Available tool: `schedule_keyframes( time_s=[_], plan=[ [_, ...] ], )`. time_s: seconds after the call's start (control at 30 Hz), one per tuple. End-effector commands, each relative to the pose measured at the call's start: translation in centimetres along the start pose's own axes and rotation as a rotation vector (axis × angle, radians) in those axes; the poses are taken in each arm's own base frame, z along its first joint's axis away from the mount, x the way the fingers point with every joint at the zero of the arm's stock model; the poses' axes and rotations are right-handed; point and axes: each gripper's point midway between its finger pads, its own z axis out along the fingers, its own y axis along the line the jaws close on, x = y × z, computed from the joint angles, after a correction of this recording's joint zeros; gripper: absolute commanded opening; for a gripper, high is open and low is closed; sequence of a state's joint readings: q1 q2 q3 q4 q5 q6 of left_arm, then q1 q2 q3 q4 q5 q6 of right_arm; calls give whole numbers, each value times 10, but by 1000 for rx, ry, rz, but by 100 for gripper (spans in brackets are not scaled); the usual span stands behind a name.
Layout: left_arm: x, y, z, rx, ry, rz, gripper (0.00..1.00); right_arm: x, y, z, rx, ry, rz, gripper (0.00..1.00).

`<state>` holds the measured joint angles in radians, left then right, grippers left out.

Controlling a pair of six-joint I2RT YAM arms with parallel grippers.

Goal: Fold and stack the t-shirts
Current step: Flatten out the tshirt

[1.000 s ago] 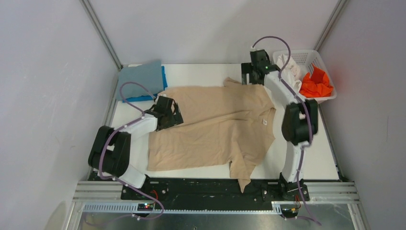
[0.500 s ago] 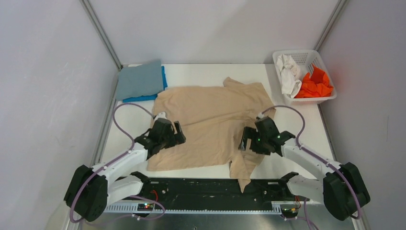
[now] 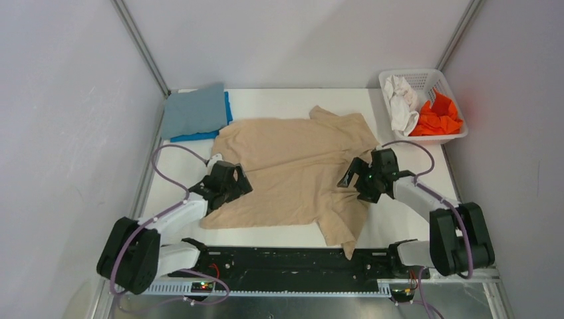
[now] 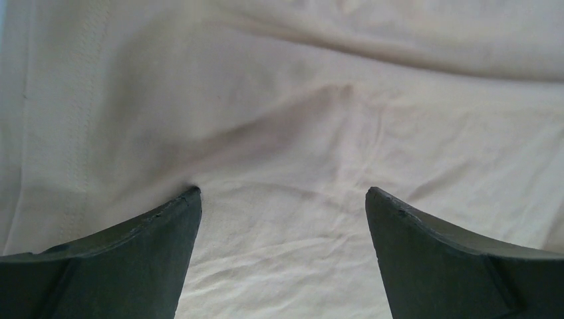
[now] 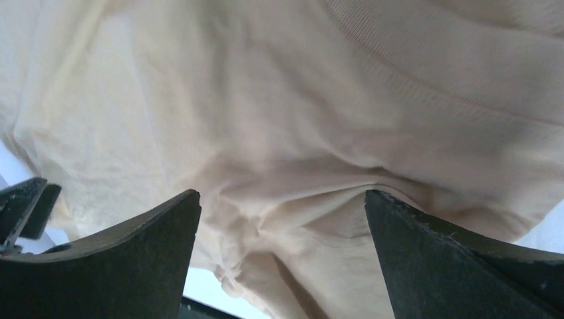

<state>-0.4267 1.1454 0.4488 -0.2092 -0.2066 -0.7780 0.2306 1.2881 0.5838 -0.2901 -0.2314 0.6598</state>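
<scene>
currently the left pincer and right pincer both gape wide over the tan t-shirt.

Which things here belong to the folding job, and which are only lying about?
Job: tan shirt, grey-blue shirt, blue shirt under it, white shirt, orange shirt.
Lying about: basket that holds the last two.
</scene>
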Motion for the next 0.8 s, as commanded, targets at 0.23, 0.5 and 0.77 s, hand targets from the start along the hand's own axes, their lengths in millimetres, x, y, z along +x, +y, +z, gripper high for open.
schedule_keyframes(
  time_s=[0.23, 0.5, 0.77],
  plan=[
    [-31, 5, 43, -144, 49, 50, 100, -104, -38, 33, 241, -97, -73, 99],
    [-62, -46, 36, 18, 29, 85, 100, -150, 15, 8, 178, -230, -215, 99],
    [-53, 0, -35, -12, -116, -6, 100, -140, 30, -108, 268, -565, -165, 99]
  ],
)
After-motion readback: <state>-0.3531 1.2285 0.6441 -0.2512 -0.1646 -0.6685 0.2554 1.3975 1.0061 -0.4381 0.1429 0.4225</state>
